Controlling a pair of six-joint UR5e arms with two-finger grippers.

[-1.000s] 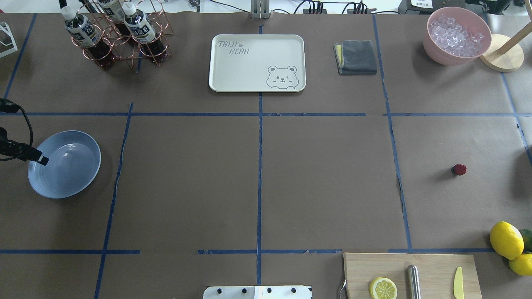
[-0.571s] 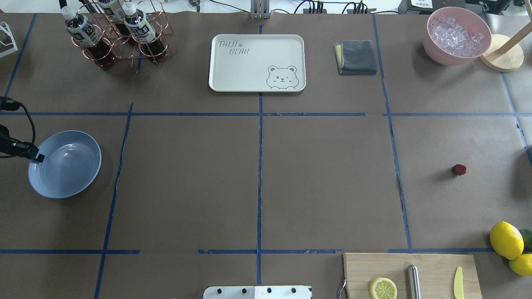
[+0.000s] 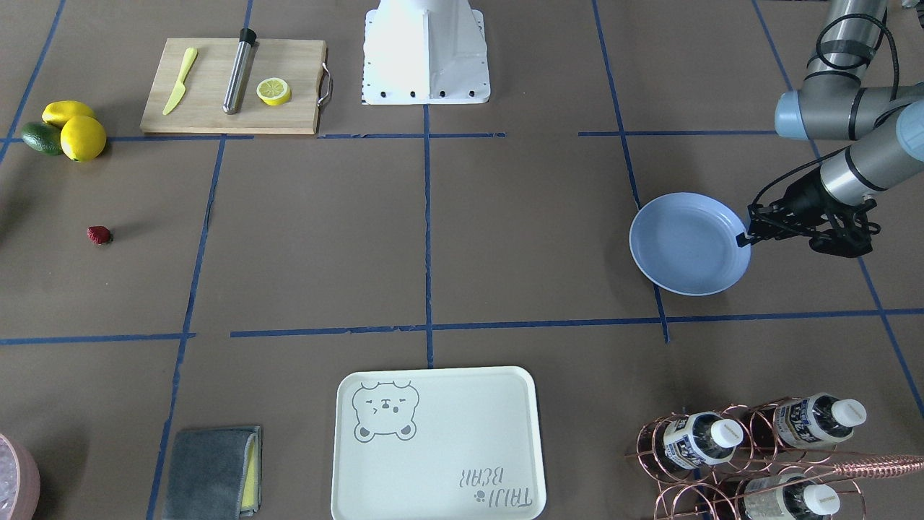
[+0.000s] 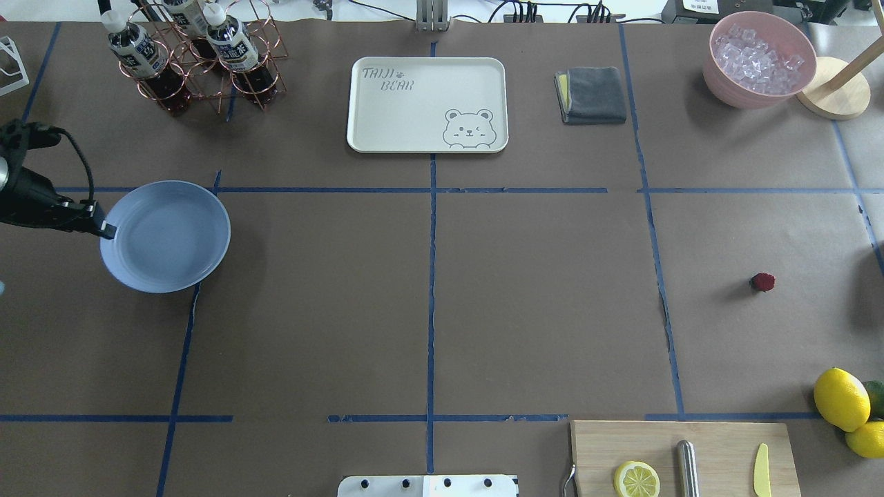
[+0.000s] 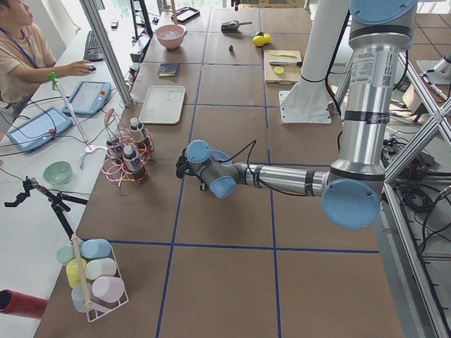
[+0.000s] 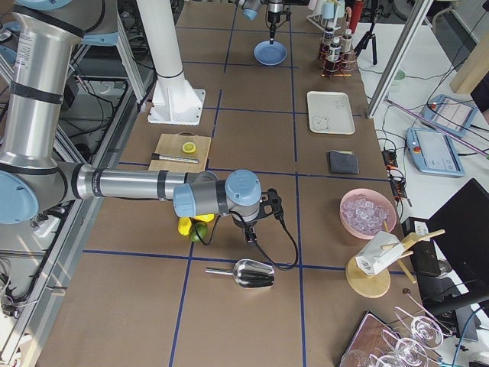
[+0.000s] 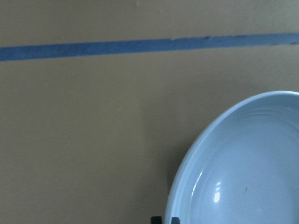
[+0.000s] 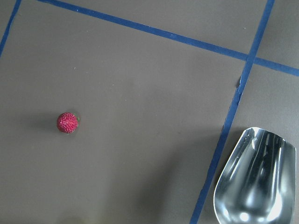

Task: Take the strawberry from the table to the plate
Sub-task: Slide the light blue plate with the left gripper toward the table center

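The strawberry (image 4: 762, 281), small and dark red, lies alone on the brown table (image 4: 539, 276) at the right; it also shows in the front view (image 3: 99, 234) and the right wrist view (image 8: 67, 122). The light-blue plate (image 4: 166, 236) is at the left, empty. My left gripper (image 4: 107, 229) is shut on the plate's left rim, seen from the front too (image 3: 743, 237). The left wrist view shows the plate (image 7: 247, 163) at lower right. My right gripper (image 6: 252, 233) shows only in the right side view, so I cannot tell its state.
Lemons and an avocado (image 4: 841, 398) sit at the near right, by a cutting board (image 4: 680, 449) with a lemon half. A metal scoop (image 8: 256, 179) lies near the strawberry. A bear tray (image 4: 428, 103), cloth (image 4: 591, 94), ice bowl (image 4: 760, 59) and bottle rack (image 4: 197, 55) line the far edge.
My left gripper drew back to the plate's left rim and took hold of it. The plate then moved right and farther from the robot. The strawberry stayed put.
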